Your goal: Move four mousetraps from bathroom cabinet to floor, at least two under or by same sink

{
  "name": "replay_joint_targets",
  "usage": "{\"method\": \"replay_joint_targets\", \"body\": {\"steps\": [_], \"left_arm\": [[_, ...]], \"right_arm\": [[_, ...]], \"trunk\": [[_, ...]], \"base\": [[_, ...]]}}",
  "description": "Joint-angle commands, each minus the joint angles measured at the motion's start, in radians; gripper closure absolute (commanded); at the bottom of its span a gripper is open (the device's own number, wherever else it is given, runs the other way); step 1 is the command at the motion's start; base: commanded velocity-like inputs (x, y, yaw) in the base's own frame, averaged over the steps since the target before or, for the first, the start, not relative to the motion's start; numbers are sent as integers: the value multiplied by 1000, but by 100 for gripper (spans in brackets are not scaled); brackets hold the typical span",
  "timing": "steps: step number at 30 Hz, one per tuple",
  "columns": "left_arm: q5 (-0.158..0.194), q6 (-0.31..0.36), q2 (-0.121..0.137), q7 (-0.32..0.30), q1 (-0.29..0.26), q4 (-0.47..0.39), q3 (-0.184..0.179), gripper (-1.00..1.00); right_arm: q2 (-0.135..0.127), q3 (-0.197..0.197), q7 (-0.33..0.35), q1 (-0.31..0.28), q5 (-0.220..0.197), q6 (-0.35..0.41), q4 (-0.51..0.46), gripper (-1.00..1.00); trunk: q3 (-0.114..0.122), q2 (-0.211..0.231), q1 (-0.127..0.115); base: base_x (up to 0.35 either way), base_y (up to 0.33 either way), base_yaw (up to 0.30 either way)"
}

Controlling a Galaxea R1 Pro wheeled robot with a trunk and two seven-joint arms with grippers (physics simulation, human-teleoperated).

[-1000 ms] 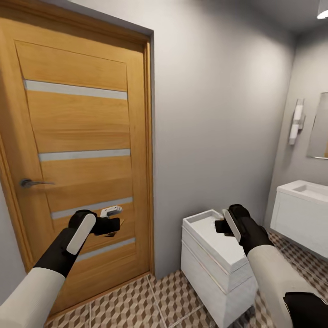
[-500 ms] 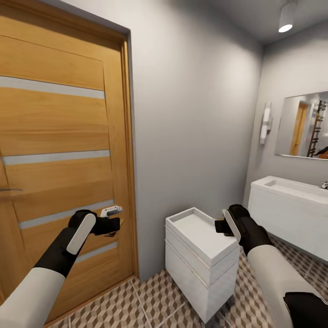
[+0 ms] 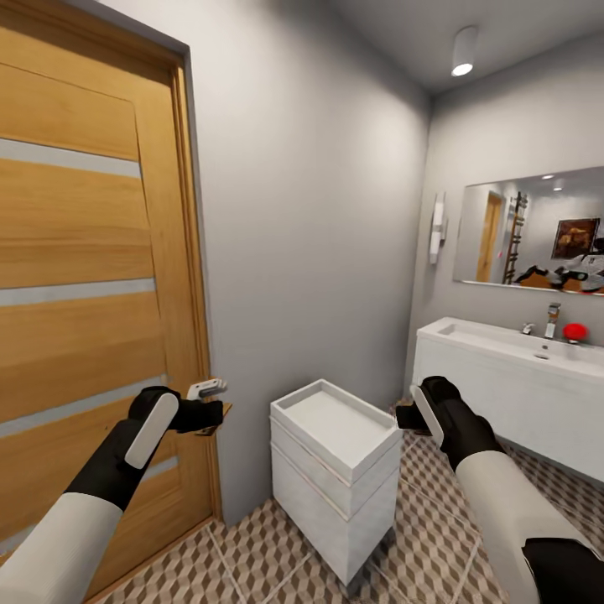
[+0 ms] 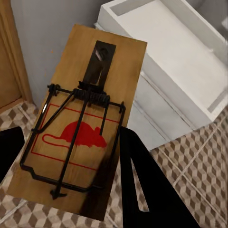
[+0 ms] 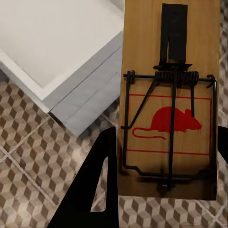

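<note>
Open bathroom floor (image 3: 436, 503) is lying between white drawer unit (image 3: 335, 470) and bathroom sink (image 3: 520, 352); left gripper (image 4: 71, 156) and right gripper (image 5: 166, 156) are each clamping a tan mousetrap (image 4: 90, 109) bearing a red mouse print.

1. The head camera is looking forward and slightly down from above both arms, taking in the white drawer unit (image 3: 335, 470) in the middle, the wooden door (image 3: 84, 319) to its left and the bathroom sink (image 3: 512, 344) to its right.
2. The left wrist camera is looking down along its jaws, very close to a held mousetrap (image 4: 83, 128), with the drawer unit (image 4: 175, 61) beyond it.
3. The right wrist camera is looking down likewise, close over its own mousetrap (image 5: 168, 104).
4. All three views are sharing the drawer unit (image 5: 61, 57) and the bathroom floor (image 3: 277, 562) around it.
</note>
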Motion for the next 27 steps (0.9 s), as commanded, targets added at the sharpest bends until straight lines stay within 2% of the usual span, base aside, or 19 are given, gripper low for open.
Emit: {"method": "replay_joint_targets", "body": {"steps": [1, 7, 10, 12, 13, 15, 16, 17, 18, 20, 21, 23, 24, 27], "left_arm": [[11, 1, -1, 10, -1, -1, -3, 100], [11, 1, -7, 10, -1, -1, -3, 100], [11, 1, -21, 10, -1, -1, -15, 100], [9, 1, -41, 11, -1, 0, -40, 100], [1, 0, -57, 12, -1, 1, -64, 100], [-13, 0, -73, 13, -1, 2, -91, 100], [-34, -1, -93, 14, -1, 4, -118, 100], [-46, -1, -105, 14, -1, 6, -130, 100], [-73, -3, -132, 14, -1, 11, -149, 100], [-101, -3, -161, 14, -1, 19, -163, 100], [-132, -4, -187, 15, -1, 28, -171, 100], [-163, -4, -208, 14, -1, 38, -177, 100], [-192, -5, -223, 14, -1, 46, -180, 100], [-234, -6, -238, 13, -1, 55, -184, 100]], "right_arm": [[0, 1, -8, -1, -7, 3, -1, 100], [-1, 1, -8, -1, -7, 3, -1, 100], [-1, 1, -8, -1, -7, 3, 1, 100], [-2, 1, -8, -1, -7, 3, 5, 100], [-2, 0, -8, -1, -6, 3, 9, 100], [-2, 0, -8, -1, -6, 3, 11, 100], [-2, 0, -8, -1, -6, 3, 13, 100], [-2, 0, -8, -1, -5, 3, 14, 100], [-2, 0, -8, -1, -6, 3, 15, 100], [-2, 0, -8, -1, -5, 3, 15, 100], [-2, 0, -8, -1, -5, 3, 16, 100], [-2, 0, -8, -1, -5, 3, 16, 100], [-2, 0, -8, -1, -5, 3, 16, 100], [-2, 0, -8, -1, -5, 3, 16, 100]], "trunk": [[-1, -1, 0], [-1, -1, 0], [-1, -1, 0], [-1, -1, 0], [-1, -1, 0], [-1, -1, 0], [-1, -1, 0], [-1, -1, 0], [-1, -1, 0], [-1, -1, 0], [-1, -1, 0], [-1, -1, 0], [-1, -1, 0], [-1, -1, 0]], "base": [[0, 0, -297], [0, 0, -297], [0, 0, -297], [0, 0, -297], [0, 0, -297], [0, 0, -297], [0, 0, -297], [0, 0, -297], [0, 0, -297], [0, 0, -297], [0, 0, -297], [0, 0, -297], [0, 0, -297], [0, 0, -297]]}}
